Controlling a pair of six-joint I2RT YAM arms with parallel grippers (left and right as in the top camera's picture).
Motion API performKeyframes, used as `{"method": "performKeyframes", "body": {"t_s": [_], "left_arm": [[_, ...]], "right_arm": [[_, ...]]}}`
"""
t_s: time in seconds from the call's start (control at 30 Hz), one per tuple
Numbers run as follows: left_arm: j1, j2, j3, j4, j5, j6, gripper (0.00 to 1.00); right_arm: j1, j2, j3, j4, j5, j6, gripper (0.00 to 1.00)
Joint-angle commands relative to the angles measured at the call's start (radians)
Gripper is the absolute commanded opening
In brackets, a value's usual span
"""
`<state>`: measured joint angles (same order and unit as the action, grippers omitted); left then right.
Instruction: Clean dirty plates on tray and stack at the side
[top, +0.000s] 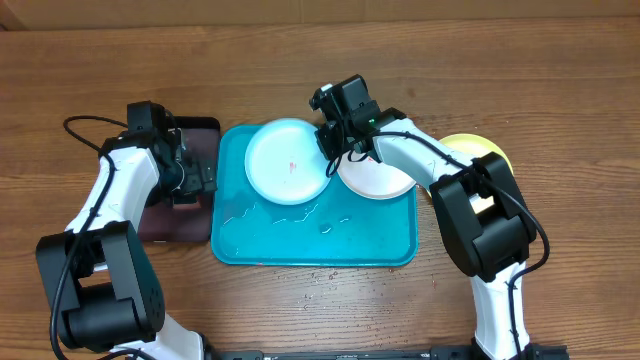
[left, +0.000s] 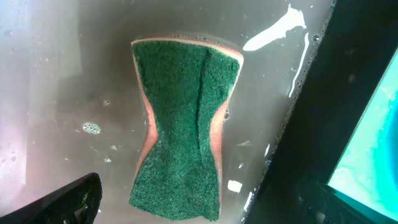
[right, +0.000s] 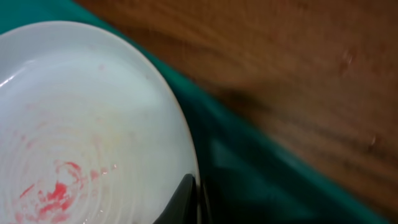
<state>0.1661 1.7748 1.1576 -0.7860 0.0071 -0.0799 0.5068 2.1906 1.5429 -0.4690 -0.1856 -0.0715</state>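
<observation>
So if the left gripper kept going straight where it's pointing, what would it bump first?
Most likely the green sponge, lying in the wet dark tray right ahead of the open left gripper; how far away is unclear.

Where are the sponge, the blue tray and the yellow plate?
sponge (left: 183, 124), left wrist view, green scouring face.
tray (top: 300, 245), overhead view, wet bare floor.
yellow plate (top: 468, 146), overhead view, exposed rim.

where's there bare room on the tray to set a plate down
The near half of the tray is bare though wet, between its front rim and the red-stained white plate. The far half is crowded: that plate, the other white plate and the right gripper shut on the stained plate's rim. Bare table lies in front.
</observation>
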Motion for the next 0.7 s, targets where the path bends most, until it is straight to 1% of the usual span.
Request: {"method": "performKeyframes", "body": {"t_s": [0.0, 0.1, 0.23, 0.33, 0.43, 0.53, 0.6, 0.63, 0.67], "left_arm": [[0.003, -0.021, 0.018, -0.002, 0.019, -0.021, 1.00], [0.003, -0.021, 0.018, 0.001, 0.019, -0.021, 1.00], [0.003, -0.021, 0.018, 0.008, 0.018, -0.021, 1.00], [0.003, -0.021, 0.018, 0.013, 0.018, -0.021, 0.97], [0.003, -0.021, 0.018, 0.013, 0.018, -0.021, 0.90], [0.003, -0.021, 0.017, 0.012, 0.018, -0.021, 0.89], [0.003, -0.021, 0.016, 0.012, 0.018, -0.021, 0.89], [0.003, -0.021, 0.016, 0.012, 0.018, -0.021, 0.89], [0.003, -0.021, 0.016, 0.012, 0.017, -0.021, 0.89]], "right_arm": [[0.010, -0.079, 0.016, -0.088, 0.006, -0.004, 0.04], [0.010, -0.100, 0.016, -0.202, -0.026, -0.004, 0.04], [0.010, -0.100, 0.016, -0.306, -0.125, -0.004, 0.04], [0.016, -0.100, 0.016, -0.339, -0.139, -0.002, 0.04], [0.029, -0.100, 0.016, -0.353, -0.138, 0.041, 0.04], [0.042, -0.100, 0.016, -0.373, -0.138, 0.067, 0.04], [0.044, -0.100, 0.016, -0.391, -0.138, 0.096, 0.07], [0.044, -0.100, 0.016, -0.399, -0.138, 0.103, 0.14], [0.044, -0.100, 0.016, -0.409, -0.138, 0.107, 0.15]]}}
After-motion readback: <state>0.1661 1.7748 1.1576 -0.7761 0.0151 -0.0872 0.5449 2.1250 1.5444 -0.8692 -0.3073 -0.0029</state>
